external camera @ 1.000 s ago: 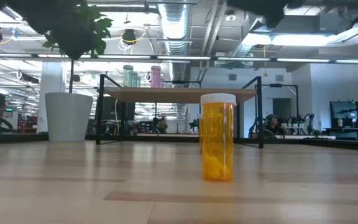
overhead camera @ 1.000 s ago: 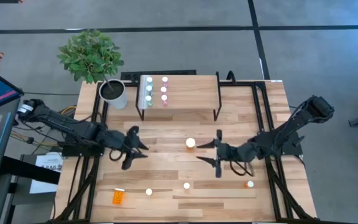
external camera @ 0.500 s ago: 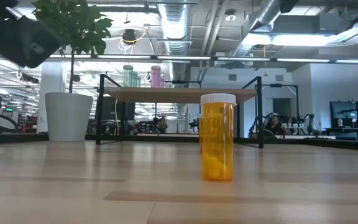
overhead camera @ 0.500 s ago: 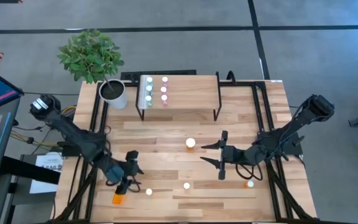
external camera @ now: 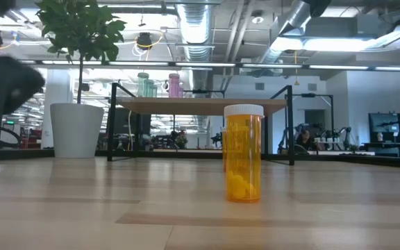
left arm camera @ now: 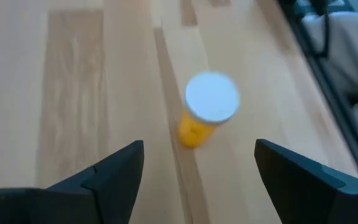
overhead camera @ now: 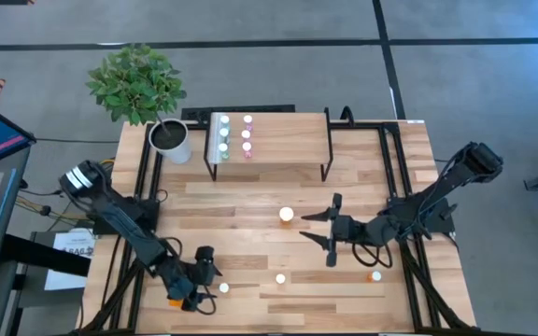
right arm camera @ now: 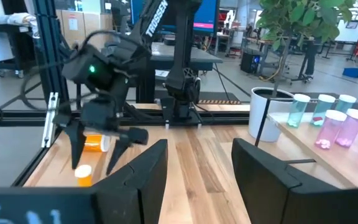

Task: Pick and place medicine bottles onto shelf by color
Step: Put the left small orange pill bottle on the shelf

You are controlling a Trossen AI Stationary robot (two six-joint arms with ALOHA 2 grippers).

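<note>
My left gripper [overhead camera: 200, 278] hangs open over the table's near left part, tilted down. A small orange bottle [left arm camera: 209, 107] with a white cap stands upright on the table just ahead of its fingers, untouched; the high view shows the same bottle [overhead camera: 223, 287]. A larger orange bottle [overhead camera: 176, 299] lies on its side beside it. My right gripper [overhead camera: 331, 231] stands open and empty at mid table, right of centre. The shelf [overhead camera: 278, 147] at the far side carries green bottles [overhead camera: 223, 136] and pink bottles [overhead camera: 247, 134] in two rows.
More orange bottles stand on the table: one at the centre [overhead camera: 287, 215], one toward the near edge [overhead camera: 280, 278], one at the near right [overhead camera: 374, 275]. A white plant pot [overhead camera: 171, 140] stands left of the shelf. Black frame rails run along both table sides.
My left gripper has swung from mid table toward the near left corner and gone down, tipping further downward, and now hangs by the two orange bottles there. No bottle has moved.
</note>
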